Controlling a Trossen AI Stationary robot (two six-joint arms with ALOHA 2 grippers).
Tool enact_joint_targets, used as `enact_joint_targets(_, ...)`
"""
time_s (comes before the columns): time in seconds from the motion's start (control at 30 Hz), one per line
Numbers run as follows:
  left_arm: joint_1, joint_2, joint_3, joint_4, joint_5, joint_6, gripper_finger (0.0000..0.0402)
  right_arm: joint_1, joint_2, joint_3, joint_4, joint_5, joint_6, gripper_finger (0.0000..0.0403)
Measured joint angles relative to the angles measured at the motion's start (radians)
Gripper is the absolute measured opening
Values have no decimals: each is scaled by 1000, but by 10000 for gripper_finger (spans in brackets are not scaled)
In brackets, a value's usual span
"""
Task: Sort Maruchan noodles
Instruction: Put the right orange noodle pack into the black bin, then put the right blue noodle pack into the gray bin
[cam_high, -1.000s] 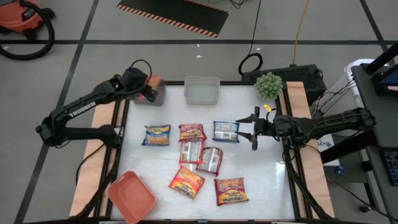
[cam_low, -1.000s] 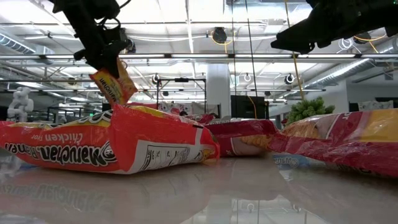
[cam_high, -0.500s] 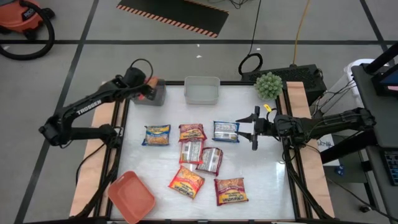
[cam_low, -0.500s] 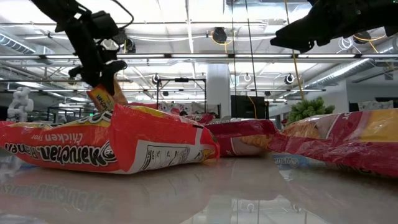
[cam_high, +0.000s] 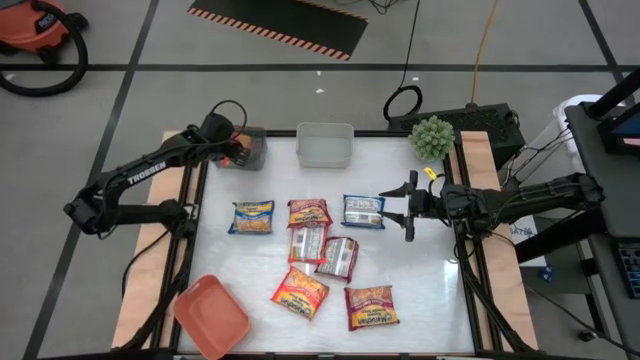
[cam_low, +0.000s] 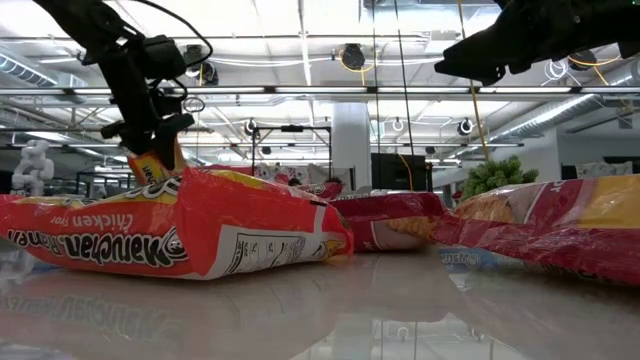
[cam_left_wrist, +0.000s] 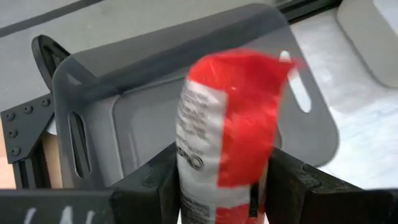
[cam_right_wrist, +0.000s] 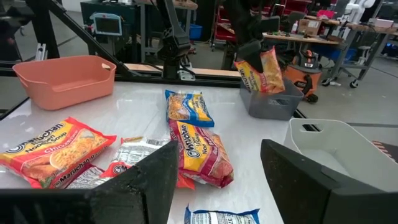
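My left gripper (cam_high: 233, 150) is at the table's far left corner, over the grey bin (cam_high: 250, 152), shut on an orange-red noodle packet (cam_left_wrist: 227, 124). The right wrist view shows that packet (cam_right_wrist: 260, 70) hanging above the grey bin (cam_right_wrist: 273, 102). Several other packets lie flat mid-table: a blue-yellow one (cam_high: 251, 217), an orange-red one (cam_high: 309, 212), a blue one (cam_high: 363, 211), silvery ones (cam_high: 338, 258) and more orange-red ones (cam_high: 371, 306). My right gripper (cam_high: 398, 212) hovers open just right of the blue packet. My left gripper pinches the orange-red packet between its two fingers (cam_left_wrist: 155, 180) at one end (cam_left_wrist: 208, 190). The fingers come from above. The packet hangs below them, lifted clear of the table, with its free end (cam_left_wrist: 242, 68) down over the inside of the grey bin.
A clear bin (cam_high: 324, 145) stands at the far edge next to the grey bin. A salmon-red bin (cam_high: 210, 316) sits at the near left corner. A small green plant (cam_high: 432, 137) stands at the far right corner. Bare tabletop lies right of the packets.
My left gripper has moved down toward the grey bin, still shut on the orange-red packet. In the low view the packet has dropped from well above the near packets to just behind them. My right arm has kept still.
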Motion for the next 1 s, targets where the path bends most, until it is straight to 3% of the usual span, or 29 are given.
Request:
enact_joint_targets(0.4,1,-1,-33,58,-63,47,252,0,0,0,0,0,-4,219)
enact_joint_targets(0.67,1,-2,-33,39,-165,101,255,0,0,0,0,0,-11,219)
enact_joint_targets(0.87,-32,-33,-33,35,-165,126,255,0,8,0,0,1,-29,219)
enact_joint_targets(1.0,-103,-79,-33,23,-127,49,255,0,20,0,0,6,-16,219)
